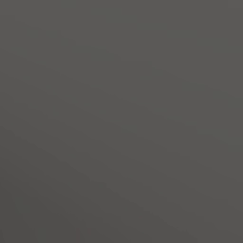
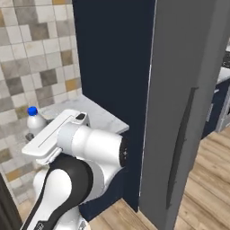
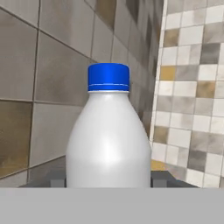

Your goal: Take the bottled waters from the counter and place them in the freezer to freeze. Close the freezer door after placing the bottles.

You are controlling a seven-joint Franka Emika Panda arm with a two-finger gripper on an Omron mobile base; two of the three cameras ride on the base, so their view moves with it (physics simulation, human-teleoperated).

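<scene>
A plain whitish bottled water [image 3: 108,140] with a blue cap stands upright right in front of the hand camera. My gripper [image 3: 108,179] is shut on its lower body, a dark fingertip [image 3: 56,178] showing on each side. In the right base view the same bottle [image 2: 35,122] peeks out behind my white arm, in the tiled corner over the marble counter [image 2: 101,116]. The freezer door [image 2: 193,90], a tall dark grey panel with a thin black bar handle [image 2: 179,148], stands to the right. The hand itself is in view beside the bottle there.
Mottled tile walls [image 3: 192,87] meet in a corner just behind the bottle. A tall navy blue cabinet side [image 2: 112,67] rises between the counter and the freezer door. Wood floor [image 2: 206,179] lies to the lower right. A flat dark grey surface [image 1: 121,121] stands close before the left base camera.
</scene>
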